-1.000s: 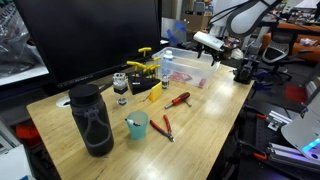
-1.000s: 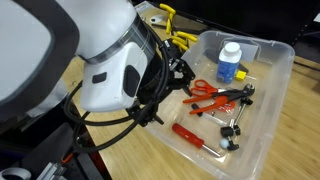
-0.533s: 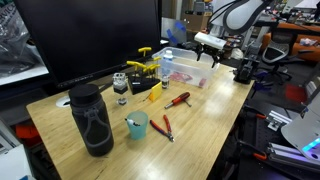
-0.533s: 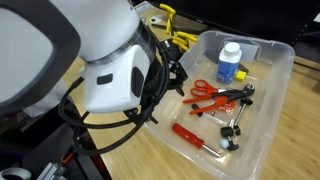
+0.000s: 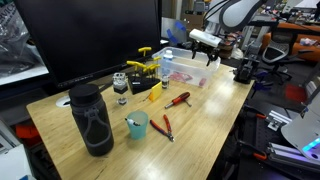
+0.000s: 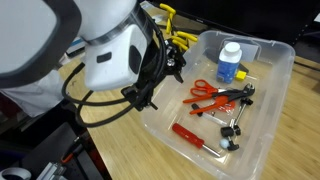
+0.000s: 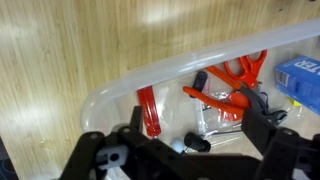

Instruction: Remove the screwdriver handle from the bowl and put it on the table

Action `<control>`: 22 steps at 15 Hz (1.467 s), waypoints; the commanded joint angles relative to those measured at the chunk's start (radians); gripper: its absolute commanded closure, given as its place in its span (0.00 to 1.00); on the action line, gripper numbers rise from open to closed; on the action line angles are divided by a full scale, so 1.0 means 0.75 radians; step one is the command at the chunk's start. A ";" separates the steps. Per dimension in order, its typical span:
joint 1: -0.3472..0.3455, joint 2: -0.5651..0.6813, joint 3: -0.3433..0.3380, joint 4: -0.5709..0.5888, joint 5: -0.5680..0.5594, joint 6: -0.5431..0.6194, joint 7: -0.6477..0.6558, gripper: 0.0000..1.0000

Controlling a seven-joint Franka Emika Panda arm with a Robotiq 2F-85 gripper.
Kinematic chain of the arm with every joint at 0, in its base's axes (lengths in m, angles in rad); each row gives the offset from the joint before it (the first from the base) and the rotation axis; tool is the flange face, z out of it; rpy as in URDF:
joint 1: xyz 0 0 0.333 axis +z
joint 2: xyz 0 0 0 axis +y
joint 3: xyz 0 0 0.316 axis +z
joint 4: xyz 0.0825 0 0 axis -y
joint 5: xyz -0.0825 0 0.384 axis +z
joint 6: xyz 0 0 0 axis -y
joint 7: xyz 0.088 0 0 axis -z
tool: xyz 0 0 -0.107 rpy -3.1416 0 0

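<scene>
The gripper (image 5: 205, 40) hangs in the air above the bowl (image 5: 188, 74) at the far right of the table (image 5: 200, 125), not touching anything. In the wrist view the claw (image 7: 195, 125) is spread wide apart with nothing between the fingers (image 7: 262, 125), and it looks straight down into the bowl.

The screwdriver handle (image 6: 188, 133) is in the bowl (image 6: 281, 52), flat on the bottom in the near left corner, just inside the wall. In the wrist view the same red handle (image 7: 147, 110) lies right next to the curved rim (image 7: 150, 74), with the bare wood of the table (image 7: 70, 50) outside it.

Other stuff in the bowl:
- a blue and white bottle (image 6: 230, 62), standing upright at the far end
- red pliers (image 6: 205, 90) in the middle
- a black clamp (image 6: 233, 135) just right of the handle, can't tell if they touch

Out on the table, in an exterior view, there's a tall black bottle (image 5: 90, 120) near the left end with a teal cup (image 5: 137, 125) just beside it. There's also a red-handled tool (image 5: 177, 99) near the middle and some yellow-handled tools (image 5: 145, 67) further back, left of the bowl.
</scene>
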 commanded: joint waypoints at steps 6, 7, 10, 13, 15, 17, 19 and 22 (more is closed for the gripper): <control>0.024 0.025 -0.023 0.018 -0.001 -0.003 0.020 0.00; 0.024 0.025 -0.023 0.018 -0.001 -0.003 0.020 0.00; 0.024 0.025 -0.023 0.018 -0.001 -0.003 0.020 0.00; 0.024 0.025 -0.023 0.018 -0.001 -0.003 0.020 0.00; 0.024 0.025 -0.023 0.018 -0.001 -0.003 0.020 0.00; 0.024 0.025 -0.023 0.018 -0.001 -0.003 0.020 0.00; 0.024 0.024 -0.024 0.016 -0.017 -0.001 0.062 0.00; 0.024 0.018 -0.026 0.022 -0.034 -0.059 0.084 0.00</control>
